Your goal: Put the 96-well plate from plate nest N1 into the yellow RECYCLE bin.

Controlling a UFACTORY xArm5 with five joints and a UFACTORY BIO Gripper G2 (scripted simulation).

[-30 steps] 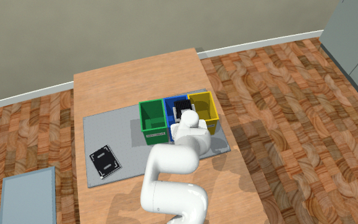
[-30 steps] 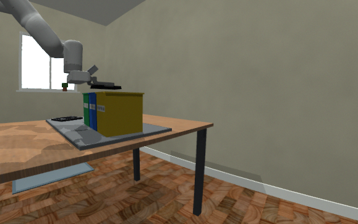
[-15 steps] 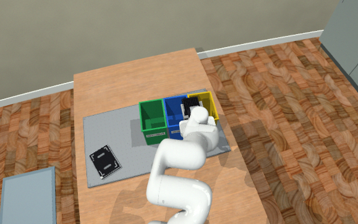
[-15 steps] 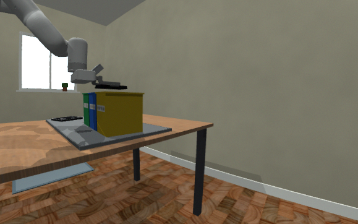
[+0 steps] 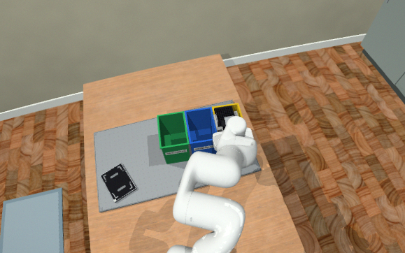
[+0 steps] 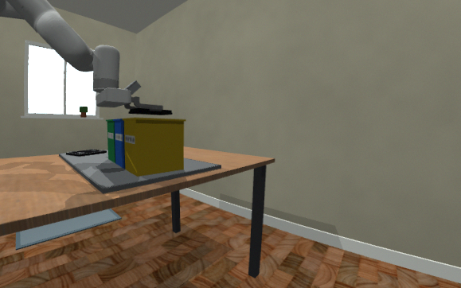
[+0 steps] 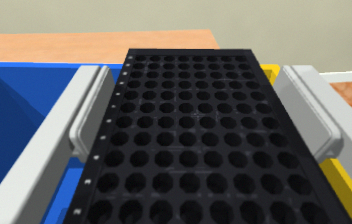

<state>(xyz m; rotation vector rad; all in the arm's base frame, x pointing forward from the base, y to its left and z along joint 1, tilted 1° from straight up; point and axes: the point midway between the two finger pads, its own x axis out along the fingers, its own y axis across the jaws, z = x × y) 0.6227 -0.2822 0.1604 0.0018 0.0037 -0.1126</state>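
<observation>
My gripper (image 5: 226, 118) (image 6: 147, 107) (image 7: 204, 112) is shut on the black 96-well plate (image 5: 224, 112) (image 6: 150, 112) (image 7: 189, 122), with one finger along each long side. The plate is about level, a little above the bin rims. It hangs over the upright yellow bin (image 5: 226, 105) (image 6: 158, 147) (image 7: 343, 186), toward the blue-bin side. The plate hides the border between these bins in the wrist view, so any overhang is unclear. The plate nest (image 5: 119, 183) (image 6: 86, 153) lies without a plate at the mat's left.
The blue bin (image 5: 201, 120) (image 6: 119, 153) (image 7: 7, 120) stands upright directly beside the yellow bin. The green bin (image 5: 173, 158) (image 6: 111, 149) stands upright on its other side. All three stand on the grey mat (image 5: 128, 140) (image 6: 205, 164), the yellow one nearest the table's right edge.
</observation>
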